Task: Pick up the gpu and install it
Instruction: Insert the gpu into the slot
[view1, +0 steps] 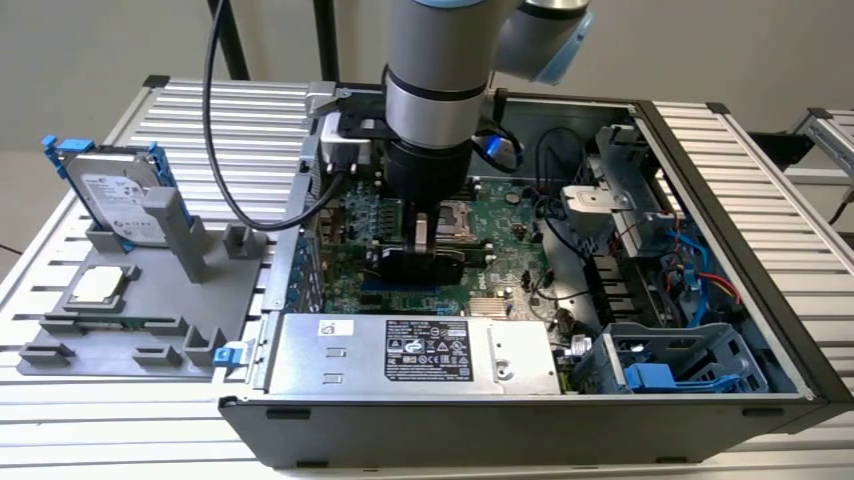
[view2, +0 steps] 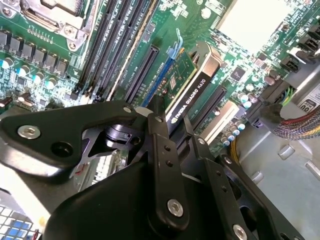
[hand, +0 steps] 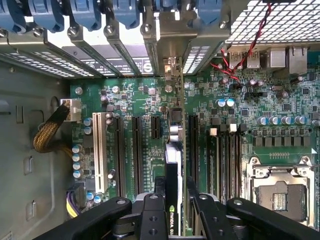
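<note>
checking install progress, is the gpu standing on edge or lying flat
On edge: the gpu stands upright between the gripper fingers, over the motherboard slots. Cannot tell whether it is seated.

One gpu (view2: 192, 82), one hard drive (view1: 118, 198), one CPU chip (view1: 104, 285) — and one gripper (view1: 420, 250).

A robotics lab bench: slotted aluminium table (view1: 747, 140), open computer case (view1: 747, 330), grey parts fixture (view1: 134, 300).
</note>
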